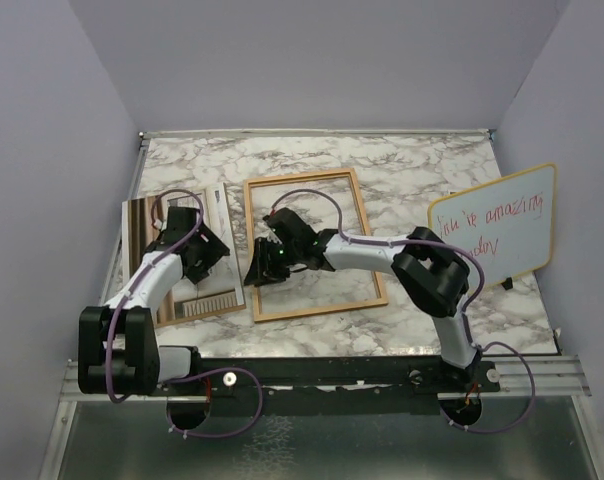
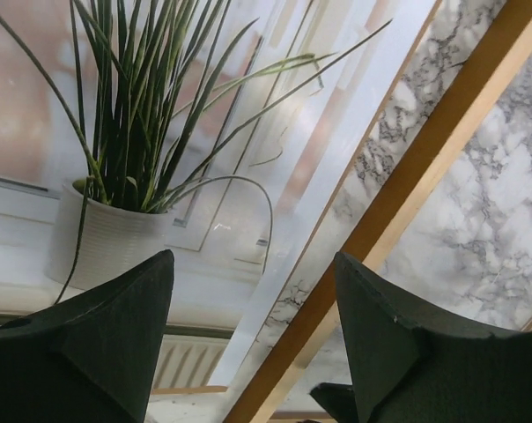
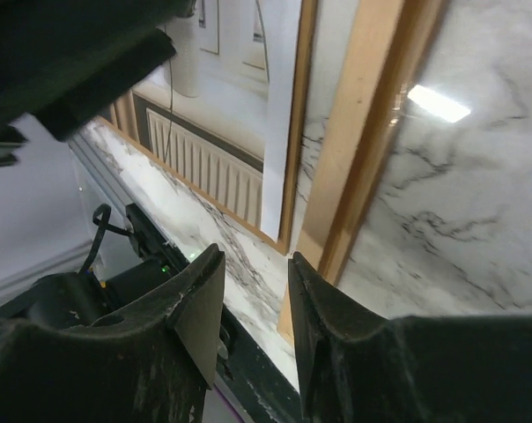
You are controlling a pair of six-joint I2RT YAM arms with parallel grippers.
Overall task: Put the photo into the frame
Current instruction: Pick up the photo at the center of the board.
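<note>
The frame (image 1: 313, 245) is a thin orange-brown wooden rim lying flat mid-table, with marble showing through it. The photo (image 1: 177, 262), a print of a potted grassy plant and curtains, lies left of it on a brown board. My left gripper (image 1: 208, 250) is open over the photo's right part. In the left wrist view the gripper (image 2: 253, 300) hangs above the photo's (image 2: 134, 150) white edge, with the frame's rim (image 2: 398, 203) beside it. My right gripper (image 1: 262, 262) is narrowly open at the frame's left rim. In the right wrist view the gripper (image 3: 255, 291) has only marble between its fingers, and the rim (image 3: 372, 132) is to the right.
A yellow-rimmed whiteboard (image 1: 497, 230) with red handwriting leans at the right edge of the marble table (image 1: 402, 165). Grey walls enclose the back and sides. The arms' black base rail (image 1: 332, 375) runs along the near edge.
</note>
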